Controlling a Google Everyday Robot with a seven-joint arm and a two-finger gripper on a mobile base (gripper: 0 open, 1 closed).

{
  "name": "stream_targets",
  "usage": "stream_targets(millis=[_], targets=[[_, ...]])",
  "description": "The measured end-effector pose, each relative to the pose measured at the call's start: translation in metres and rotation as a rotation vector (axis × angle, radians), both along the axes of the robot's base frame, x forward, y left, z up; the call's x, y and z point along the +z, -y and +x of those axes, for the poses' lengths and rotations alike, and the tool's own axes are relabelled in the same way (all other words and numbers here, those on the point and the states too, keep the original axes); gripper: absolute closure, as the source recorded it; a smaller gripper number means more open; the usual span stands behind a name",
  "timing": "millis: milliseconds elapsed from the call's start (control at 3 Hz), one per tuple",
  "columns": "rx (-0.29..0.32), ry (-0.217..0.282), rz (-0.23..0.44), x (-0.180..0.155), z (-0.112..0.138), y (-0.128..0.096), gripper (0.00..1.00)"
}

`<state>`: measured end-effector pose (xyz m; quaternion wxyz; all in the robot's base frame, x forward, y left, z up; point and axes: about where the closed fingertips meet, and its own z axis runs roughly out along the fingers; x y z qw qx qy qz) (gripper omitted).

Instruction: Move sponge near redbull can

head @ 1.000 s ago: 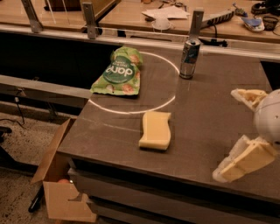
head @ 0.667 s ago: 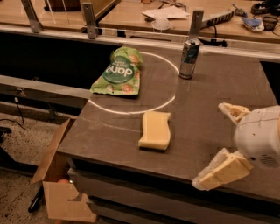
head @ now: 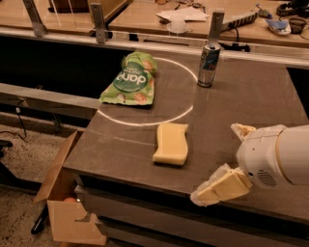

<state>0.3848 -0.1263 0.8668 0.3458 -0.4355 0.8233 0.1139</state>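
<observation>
The pale yellow sponge (head: 171,143) lies flat near the front edge of the dark table (head: 251,96). The redbull can (head: 208,64) stands upright at the back of the table, well beyond the sponge. My gripper (head: 223,159) is at the front right, to the right of the sponge and apart from it. Its pale yellow fingers are spread open and hold nothing; one fingertip (head: 211,191) hangs over the front edge, the other (head: 241,130) sits farther back.
A green snack bag (head: 131,79) lies at the back left, on a white circle marked on the table. An open cardboard box (head: 63,202) stands on the floor at the front left. A cluttered bench (head: 193,14) runs behind the table.
My gripper has moved left across the table's right side toward the sponge and come lower in the view. The sponge, can and bag have not moved.
</observation>
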Motion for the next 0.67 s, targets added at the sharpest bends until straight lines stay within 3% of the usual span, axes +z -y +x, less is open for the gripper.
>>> stream_targets(millis=[667], targets=[[0.007,0.127,0.08,0.006,0.02,-0.042,0.0]])
